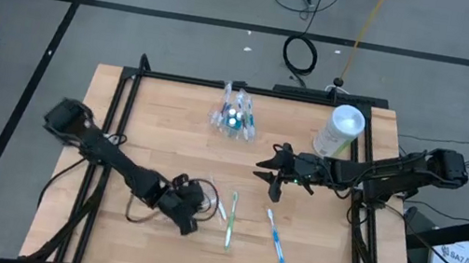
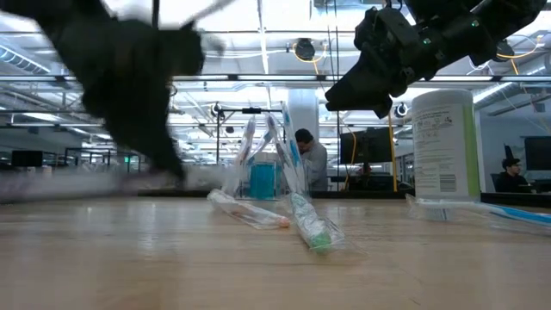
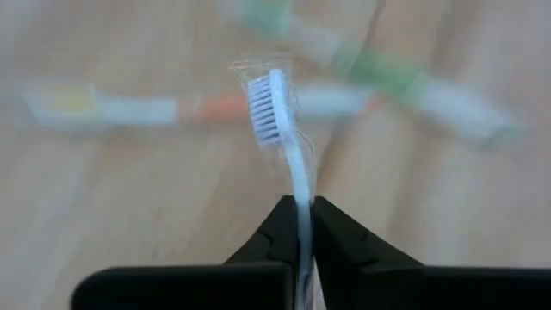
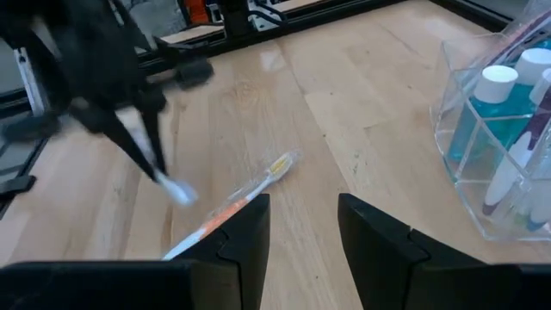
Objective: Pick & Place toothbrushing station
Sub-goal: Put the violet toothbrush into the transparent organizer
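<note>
There, I had the left gripper pinched shut on a white toothbrush handle, bristles forward, to carry toward the clear organizer at twelve o'clock; the right gripper hovered parted, empty.

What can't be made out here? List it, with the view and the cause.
- Handle of the held toothbrush: left wrist view, hidden between the shut left pincer.
- Left arm: low view, blurred; its pincer can't be picked out.
- Loose toothbrushes: left wrist view, blurred; their bristles can't be told.
- Bottle label: low view, print too small to read.
- Organizer: right wrist view, cut off by the edge.
- Right pincer base: right wrist view, cut off; tips empty.
</note>
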You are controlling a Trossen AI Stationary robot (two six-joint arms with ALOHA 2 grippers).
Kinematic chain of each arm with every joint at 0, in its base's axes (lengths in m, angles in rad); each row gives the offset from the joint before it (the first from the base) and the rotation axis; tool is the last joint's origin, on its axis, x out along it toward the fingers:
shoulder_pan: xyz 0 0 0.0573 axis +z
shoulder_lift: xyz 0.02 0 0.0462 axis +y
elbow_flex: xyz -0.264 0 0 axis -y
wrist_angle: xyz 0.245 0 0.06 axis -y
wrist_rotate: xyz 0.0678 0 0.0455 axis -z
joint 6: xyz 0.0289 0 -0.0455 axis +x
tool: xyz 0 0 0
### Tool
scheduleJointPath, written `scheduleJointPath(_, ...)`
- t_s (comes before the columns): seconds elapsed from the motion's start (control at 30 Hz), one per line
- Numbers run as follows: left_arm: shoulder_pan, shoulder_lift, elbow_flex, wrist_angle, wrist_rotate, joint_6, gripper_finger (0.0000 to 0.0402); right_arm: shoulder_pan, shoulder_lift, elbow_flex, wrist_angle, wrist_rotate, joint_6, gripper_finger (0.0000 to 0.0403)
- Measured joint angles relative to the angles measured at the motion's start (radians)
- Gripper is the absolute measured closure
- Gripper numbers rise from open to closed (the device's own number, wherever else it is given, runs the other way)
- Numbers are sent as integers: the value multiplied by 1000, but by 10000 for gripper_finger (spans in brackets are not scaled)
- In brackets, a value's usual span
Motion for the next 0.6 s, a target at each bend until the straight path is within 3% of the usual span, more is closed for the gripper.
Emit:
scheduleJointPath(0.17, 11, -173, 1, -22, -138, 88, 380, 0, 0, 0, 0, 0, 1, 273)
scheduleJointPath(0.37, 41, -384, 3, 5, -578, 279, 365, 0, 0, 0, 0, 0, 1, 273)
scheduleJointPath(0.43, 72, -429, 3, 51, -675, 347, 373, 0, 0, 0, 0, 0, 1, 273)
scheduleJointPath(0.53, 138, -462, 4, 162, -711, 450, 389, 0, 0, 0, 0, 0, 1, 273)
scheduleJointPath(0.6, 189, -461, -5, 264, -653, 562, 392, 0, 0, 0, 0, 0, 1, 273)
